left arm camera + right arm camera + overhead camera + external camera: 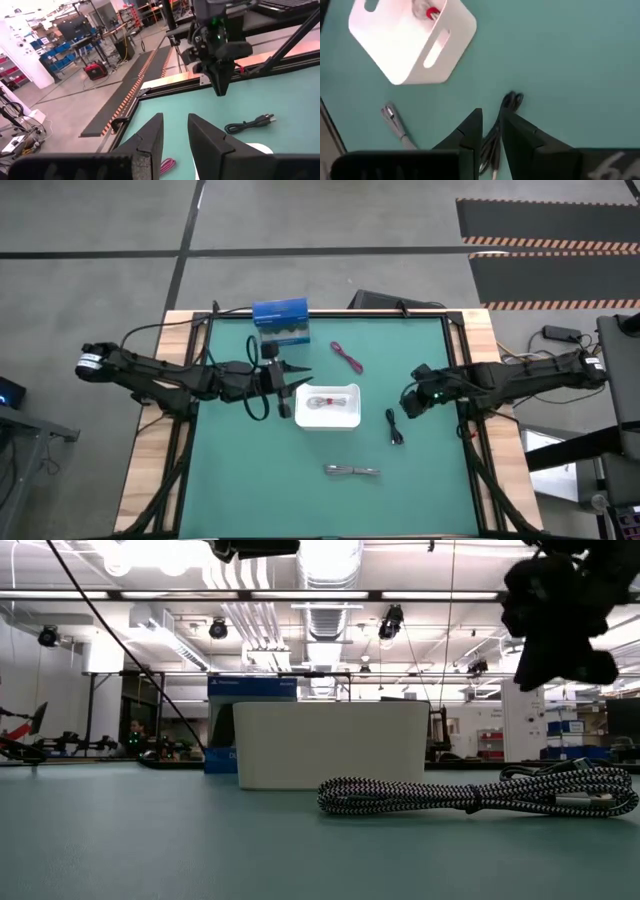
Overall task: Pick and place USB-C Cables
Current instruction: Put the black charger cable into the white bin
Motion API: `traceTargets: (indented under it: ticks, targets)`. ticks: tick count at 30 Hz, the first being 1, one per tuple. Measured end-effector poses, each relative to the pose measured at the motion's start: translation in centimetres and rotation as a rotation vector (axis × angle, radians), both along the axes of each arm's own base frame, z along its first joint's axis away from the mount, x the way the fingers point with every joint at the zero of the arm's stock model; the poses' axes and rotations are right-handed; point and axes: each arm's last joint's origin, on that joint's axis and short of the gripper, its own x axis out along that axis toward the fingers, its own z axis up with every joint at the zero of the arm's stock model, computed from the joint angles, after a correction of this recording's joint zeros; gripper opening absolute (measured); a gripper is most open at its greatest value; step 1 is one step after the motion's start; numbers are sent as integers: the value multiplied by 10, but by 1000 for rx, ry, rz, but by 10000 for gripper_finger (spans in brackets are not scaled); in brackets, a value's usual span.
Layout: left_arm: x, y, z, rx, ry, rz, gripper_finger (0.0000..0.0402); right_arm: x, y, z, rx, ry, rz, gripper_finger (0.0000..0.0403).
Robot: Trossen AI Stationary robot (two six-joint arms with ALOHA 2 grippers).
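This is a robotics lab or industrial workshop hall. Overhead in the low view run big silver ducts (pixel 330 565) and strip lights (pixel 300 595), with open ceiling rigging. The high view shows a bare concrete floor (pixel 90 240) and, upper right, black mats edged in orange-and-black hazard stripes (pixel 545 240). A green worktop (pixel 240 470) sits in a wooden frame. Through the left wrist view, far left, there are shelves of blue bins (pixel 50 50), a red machine (pixel 95 70) on the floor, and loose cords.
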Motion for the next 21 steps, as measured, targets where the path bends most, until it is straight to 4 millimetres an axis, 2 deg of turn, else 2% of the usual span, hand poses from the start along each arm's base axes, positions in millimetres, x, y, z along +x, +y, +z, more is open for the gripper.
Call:
traceTargets:
  ticks: [8,14,21]
  targets:
    - [1,1,-5,14,37,59,73,22,11,7,85,273,-16,59]
    - [0,3,-6,21,42,102,73,45,28,3,148,366,17,59]
    - [-1,3,-11,29,90,101,73,69,49,-7,137,451,38,59]
